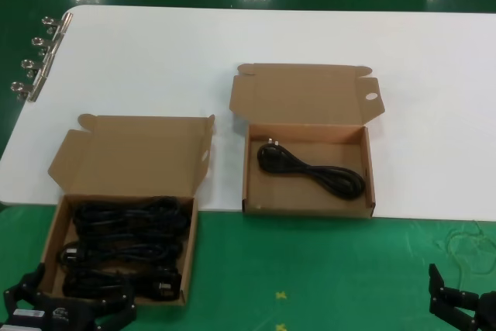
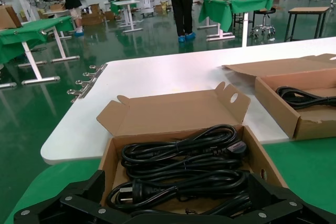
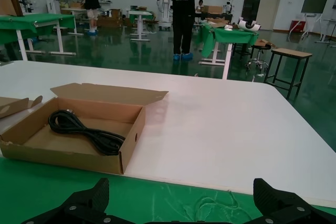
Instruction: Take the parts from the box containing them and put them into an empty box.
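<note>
The box containing the parts (image 1: 53, 230) lies at the lower left, lid open, its left flap splayed. Several black coiled power cords (image 1: 128, 242) fill it, also in the left wrist view (image 2: 181, 166). My left gripper (image 1: 70, 304) is open and empty at this box's near edge, its fingers (image 2: 79, 198) wide apart. The box with the oval hole (image 1: 371, 97) in its lid ear stands right of centre (image 1: 306, 205) and holds one cord (image 1: 314, 170), also in the right wrist view (image 3: 84, 129). My right gripper (image 1: 465, 300) is open and empty, low at the right.
A white table (image 1: 232, 36) carries the right box; the left box lies partly on the green mat (image 1: 310, 269). Metal binder clips (image 1: 35, 60) stick out from the table's far left edge. A loose tangle of thread (image 1: 469, 246) lies on the mat near my right gripper.
</note>
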Controlling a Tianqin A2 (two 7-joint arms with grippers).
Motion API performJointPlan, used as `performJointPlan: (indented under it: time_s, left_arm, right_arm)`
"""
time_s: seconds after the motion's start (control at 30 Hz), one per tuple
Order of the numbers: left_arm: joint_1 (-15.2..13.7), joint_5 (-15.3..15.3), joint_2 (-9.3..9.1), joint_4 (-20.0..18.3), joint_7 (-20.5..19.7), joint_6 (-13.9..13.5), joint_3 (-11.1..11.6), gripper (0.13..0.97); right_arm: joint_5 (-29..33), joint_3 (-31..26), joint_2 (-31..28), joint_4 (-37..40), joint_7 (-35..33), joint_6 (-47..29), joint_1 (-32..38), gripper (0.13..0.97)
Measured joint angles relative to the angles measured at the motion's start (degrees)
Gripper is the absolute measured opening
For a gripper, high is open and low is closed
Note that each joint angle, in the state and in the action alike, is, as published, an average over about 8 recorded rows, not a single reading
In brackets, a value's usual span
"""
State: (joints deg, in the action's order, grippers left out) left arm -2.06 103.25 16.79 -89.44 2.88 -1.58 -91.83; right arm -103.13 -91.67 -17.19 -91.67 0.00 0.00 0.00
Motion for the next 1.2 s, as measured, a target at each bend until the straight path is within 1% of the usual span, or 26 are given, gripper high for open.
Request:
performJointPlan:
  time_s: [1.2]
  left_arm:
    - [0.00,0.00,0.00,0.00,0.00,0.00,0.00,0.966]
  right_arm:
    - [0.00,0.00,0.00,0.00,0.00,0.00,0.00,0.966]
